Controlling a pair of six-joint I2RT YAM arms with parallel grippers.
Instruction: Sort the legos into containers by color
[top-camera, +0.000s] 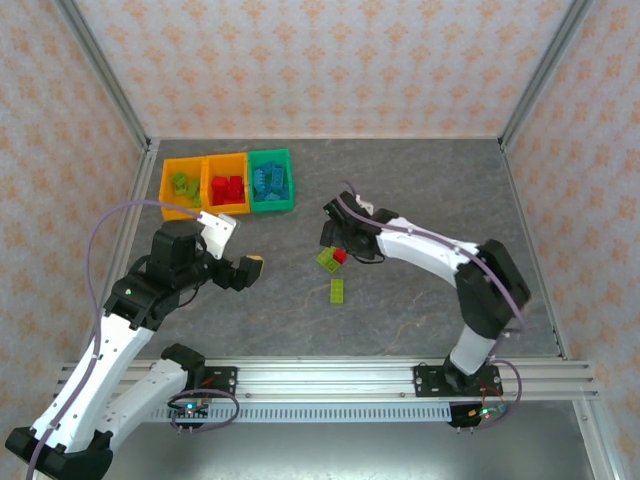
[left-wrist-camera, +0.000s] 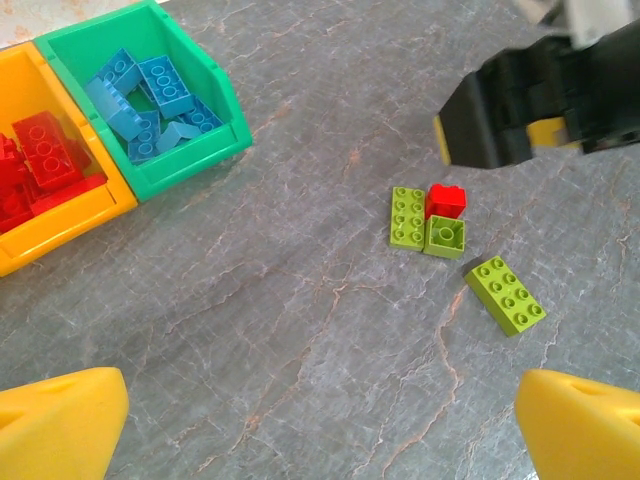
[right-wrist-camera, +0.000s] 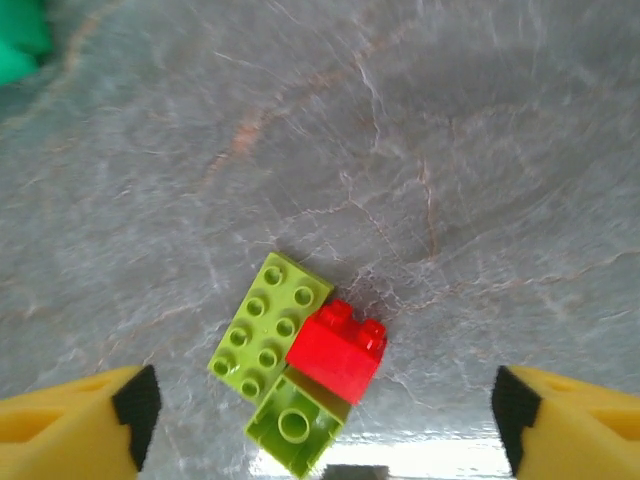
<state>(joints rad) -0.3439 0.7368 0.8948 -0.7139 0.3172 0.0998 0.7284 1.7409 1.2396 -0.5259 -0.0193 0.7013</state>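
– Fingers on the right gripper (right-wrist-camera: 320, 415): how do they stand?
– Apart, one on each side of a small cluster on the table (top-camera: 420, 200), touching none of it. The cluster is a red lego (right-wrist-camera: 337, 350) pressed against a long lime lego (right-wrist-camera: 268, 325) and a square lime lego (right-wrist-camera: 295, 425).
– And the left gripper (left-wrist-camera: 320, 425)?
– Its fingers are spread wide with nothing between them. It hangs over bare table, between the containers (top-camera: 248, 180) and the cluster.
– How much is sorted?
– Most of it, I'd judge. The left orange bin (top-camera: 167, 190) holds lime pieces, the middle orange bin (top-camera: 228, 210) holds red ones and the green bin (top-camera: 272, 207) holds blue ones. Each bin looks to hold one color.
– What is left?
– Four pieces, as far as I can see: the cluster of three and a lone lime lego (left-wrist-camera: 506, 294) lying just apart from it, nearer the arm bases. No blue piece lies loose on the table.
– Which goes next?
– Probably the square lime one, since the right fingers bracket it. It sits tight against the other two pieces, so a grip could drag them along.
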